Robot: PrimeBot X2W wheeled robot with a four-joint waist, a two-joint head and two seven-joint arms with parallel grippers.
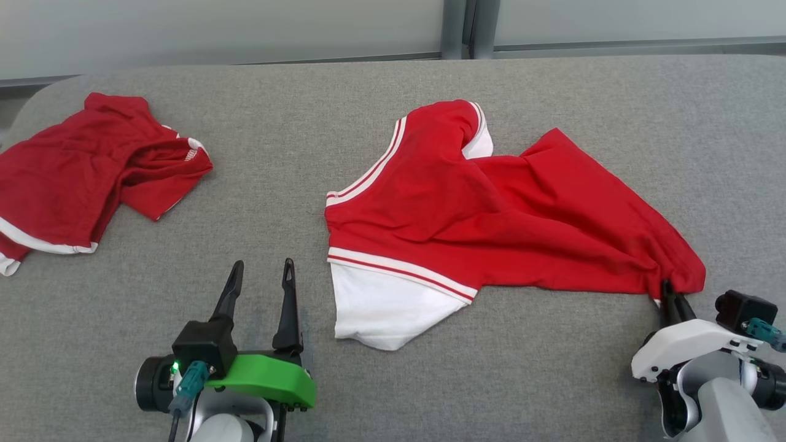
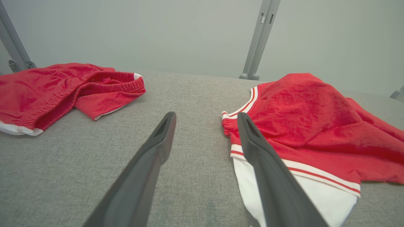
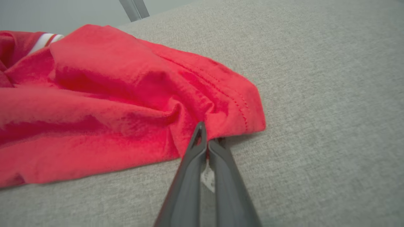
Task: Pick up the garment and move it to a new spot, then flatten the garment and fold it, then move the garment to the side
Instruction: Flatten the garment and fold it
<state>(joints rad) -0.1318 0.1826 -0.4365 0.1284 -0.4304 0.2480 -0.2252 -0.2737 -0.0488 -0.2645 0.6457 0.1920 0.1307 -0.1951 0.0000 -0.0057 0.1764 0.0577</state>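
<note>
our right gripper (image 1: pixel 673 302) pinches a corner of the crumpled garment (image 1: pixel 491 215); our left gripper (image 1: pixel 261 273) stands spread, empty. we judge flattening and folding remain.

The head camera is looking forward and down from high above the grey table (image 1: pixel 393 393), taking in its full width up to the pale wall behind. The left wrist camera is riding low over the surface, looking along the left gripper (image 2: pixel 205 116) toward that wall, and is sharing the garment (image 2: pixel 303 126) and the other red garment (image 2: pixel 63 88) with the head view. The right wrist camera is sitting closest of all, peering along the right gripper (image 3: pixel 206 135) at the garment's corner, which is lying at the head view's lower right.
</note>
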